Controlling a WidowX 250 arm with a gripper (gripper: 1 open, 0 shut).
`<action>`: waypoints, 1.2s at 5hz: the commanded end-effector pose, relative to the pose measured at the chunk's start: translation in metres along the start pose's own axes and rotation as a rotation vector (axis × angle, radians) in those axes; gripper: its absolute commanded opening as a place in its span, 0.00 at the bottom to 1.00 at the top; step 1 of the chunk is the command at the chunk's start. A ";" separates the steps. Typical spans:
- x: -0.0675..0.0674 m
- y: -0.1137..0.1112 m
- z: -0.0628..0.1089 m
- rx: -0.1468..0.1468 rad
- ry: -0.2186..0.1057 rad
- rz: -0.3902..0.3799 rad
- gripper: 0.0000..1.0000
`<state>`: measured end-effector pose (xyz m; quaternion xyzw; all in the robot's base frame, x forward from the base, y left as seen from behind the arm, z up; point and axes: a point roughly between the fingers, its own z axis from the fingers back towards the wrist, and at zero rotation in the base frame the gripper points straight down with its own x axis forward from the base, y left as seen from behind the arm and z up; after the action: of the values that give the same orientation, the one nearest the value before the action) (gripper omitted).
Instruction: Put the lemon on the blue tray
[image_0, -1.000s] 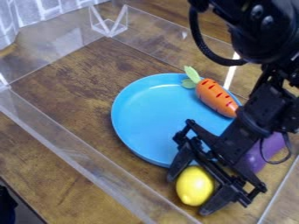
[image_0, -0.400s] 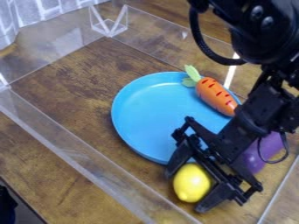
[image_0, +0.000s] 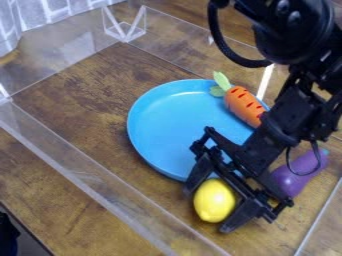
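Observation:
The lemon (image_0: 214, 202) is small, glossy and yellow, and lies on the wooden surface just off the near right rim of the blue tray (image_0: 167, 130). The tray is a wide round plate in the middle of the view. My black gripper (image_0: 219, 206) comes down from the upper right. Its two fingers press against opposite sides of the lemon, so it is shut on the lemon. The arm hides the tray's right edge.
An orange carrot (image_0: 245, 104) with a green top lies on the tray's far right rim. A purple eggplant (image_0: 297, 178) sits behind the arm at the right. Clear plastic walls (image_0: 80, 150) enclose the wooden surface.

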<state>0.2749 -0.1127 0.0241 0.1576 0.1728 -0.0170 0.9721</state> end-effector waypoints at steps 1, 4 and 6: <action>0.010 0.012 0.016 -0.053 -0.051 0.085 0.00; 0.021 0.044 0.020 -0.008 -0.071 0.055 0.00; 0.013 0.058 0.022 -0.007 -0.066 0.065 0.00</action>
<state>0.2900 -0.0685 0.0309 0.1705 0.1744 -0.0025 0.9698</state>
